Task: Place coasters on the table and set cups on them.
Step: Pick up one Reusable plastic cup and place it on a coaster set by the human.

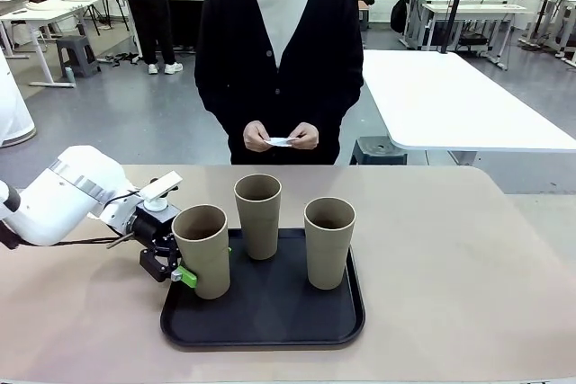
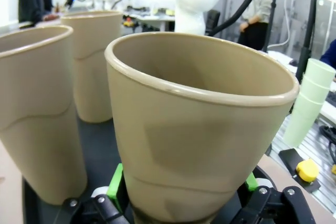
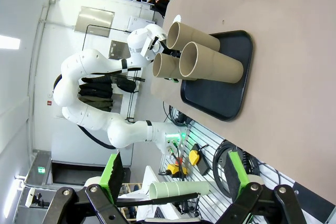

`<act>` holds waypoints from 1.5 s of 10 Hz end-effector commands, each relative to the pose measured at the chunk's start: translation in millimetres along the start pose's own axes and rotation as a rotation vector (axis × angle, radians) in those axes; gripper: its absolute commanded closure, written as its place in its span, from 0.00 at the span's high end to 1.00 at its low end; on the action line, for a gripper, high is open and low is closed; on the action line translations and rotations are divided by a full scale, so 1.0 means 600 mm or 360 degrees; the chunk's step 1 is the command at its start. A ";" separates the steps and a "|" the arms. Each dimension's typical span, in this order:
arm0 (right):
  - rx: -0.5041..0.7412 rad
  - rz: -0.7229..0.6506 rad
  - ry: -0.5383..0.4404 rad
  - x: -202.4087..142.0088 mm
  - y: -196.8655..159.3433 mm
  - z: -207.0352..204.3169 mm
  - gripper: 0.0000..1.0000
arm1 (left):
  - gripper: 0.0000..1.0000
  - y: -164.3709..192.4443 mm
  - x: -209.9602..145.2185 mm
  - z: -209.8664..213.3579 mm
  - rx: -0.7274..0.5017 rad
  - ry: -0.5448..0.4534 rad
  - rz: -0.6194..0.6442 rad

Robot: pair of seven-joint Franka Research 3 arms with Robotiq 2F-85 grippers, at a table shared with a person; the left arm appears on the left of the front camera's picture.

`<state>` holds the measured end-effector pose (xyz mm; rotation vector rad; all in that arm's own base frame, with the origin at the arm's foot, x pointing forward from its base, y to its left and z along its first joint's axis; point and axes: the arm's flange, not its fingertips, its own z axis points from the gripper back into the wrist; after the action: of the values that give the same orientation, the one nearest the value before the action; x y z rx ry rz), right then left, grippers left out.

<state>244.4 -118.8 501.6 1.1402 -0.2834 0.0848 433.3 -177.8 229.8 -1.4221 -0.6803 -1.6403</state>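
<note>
**Front view: left end effector brackets a cup while a coaster waits in hand**

Front view shows three cups standing upright on the black tray [image 1: 270, 325], which sits at 6 o'clock on the worktop [image 1: 450, 249]. The left end effector [image 1: 187, 269] reaches in from 9 o'clock and straddles the low part of the left cup [image 1: 204, 254], at the tray's 9 o'clock side. Its jaws are spread wide, with a green pad on either side of the wall. I cannot tell whether the pads touch the cup, which rests on the tray, not lifted. The middle cup [image 1: 258, 215] stands toward the tray's 12 o'clock and the right cup [image 1: 328, 242] toward 3 o'clock, both apart from the bracketed one. At 12 o'clock, beyond the worktop, a person holds a small white piece, likely a coaster [image 1: 281, 141], between both hands [image 1: 304, 138]. The right end effector [image 3: 175, 174], seen in its own wrist view, is spread wide and empty, well off the worktop.

The step in hand looks like taking the left cup. To do it well, close both pads evenly on the lower wall so the tapered tumbler does not tip. Lift straight up before swinging away, since the middle cup is near. Carry it upright, lower it centred on the coaster that lies on the bare worktop, and release only when the base sits flat.
</note>
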 end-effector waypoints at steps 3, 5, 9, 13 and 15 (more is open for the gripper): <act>0.0017 0.0004 -0.0005 0.002 0.000 0.000 1.00 | 0.41 0.004 -0.004 0.000 -0.0017 -0.0015 -0.0102; 0.0017 0.0004 -0.0005 0.002 0.000 0.000 1.00 | 0.00 0.000 0.003 0.008 0.0003 -0.0025 -0.0112; 0.0017 0.0004 -0.0005 0.002 0.000 0.000 1.00 | 0.00 -0.042 0.110 0.060 0.0211 0.0023 -0.0085; 0.0017 0.0004 -0.0005 0.002 0.000 0.000 1.00 | 0.00 -0.138 0.273 0.183 0.0623 0.0092 -0.0055; 0.0017 0.0004 -0.0005 0.002 0.000 0.000 1.00 | 0.00 -0.158 0.300 0.223 0.0739 0.0077 -0.0031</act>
<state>244.6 -118.7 501.5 1.1399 -0.2826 0.0848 422.3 -58.9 449.4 -1.0471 -0.9571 -1.4642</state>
